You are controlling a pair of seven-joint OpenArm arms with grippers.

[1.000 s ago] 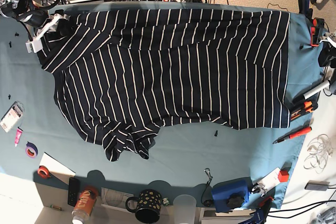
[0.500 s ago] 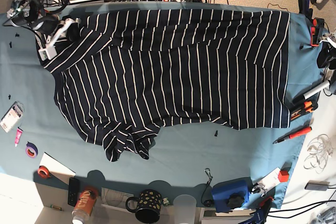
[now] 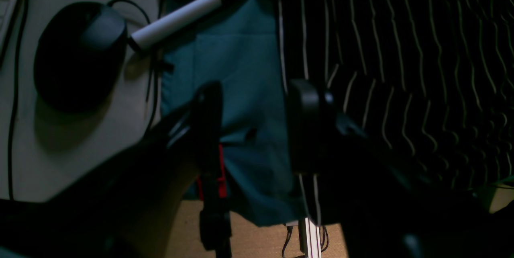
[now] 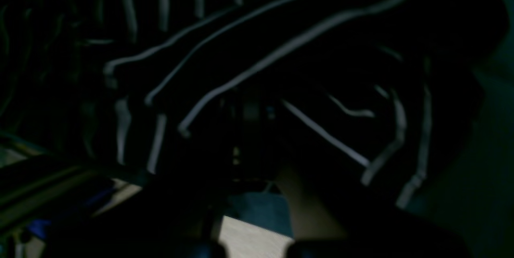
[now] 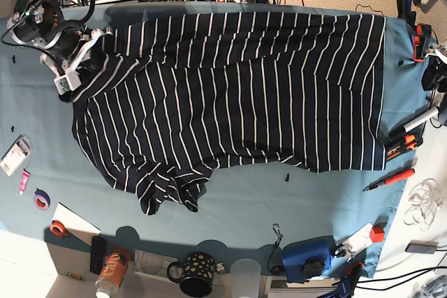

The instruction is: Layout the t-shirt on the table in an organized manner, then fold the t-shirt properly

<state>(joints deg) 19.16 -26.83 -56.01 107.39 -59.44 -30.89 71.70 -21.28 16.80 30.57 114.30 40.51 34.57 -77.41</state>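
Note:
The dark navy t-shirt [image 5: 237,88] with thin white stripes lies spread across the teal table [image 5: 230,204], its bottom left part bunched. At the shirt's upper left, my right gripper [image 5: 75,73] is shut on the sleeve and holds it pulled in over the body. In the right wrist view the striped fabric [image 4: 281,49] is gathered at the shut right gripper [image 4: 249,117]. My left gripper [image 3: 255,125] stands open over bare teal cloth beside the shirt's right edge [image 3: 297,41], with nothing between its fingers [image 3: 209,117].
Along the front edge stand a spotted mug [image 5: 198,273], a can [image 5: 112,270] and a blue box [image 5: 307,256]. Tape rolls [image 5: 42,200] lie at the left. A red pen [image 5: 390,179], a white marker [image 3: 176,19] and a black mouse [image 3: 80,55] sit at the right.
My right gripper has closed on the sleeve and carried it down and to the right, inward over the shirt. The left arm has stayed still.

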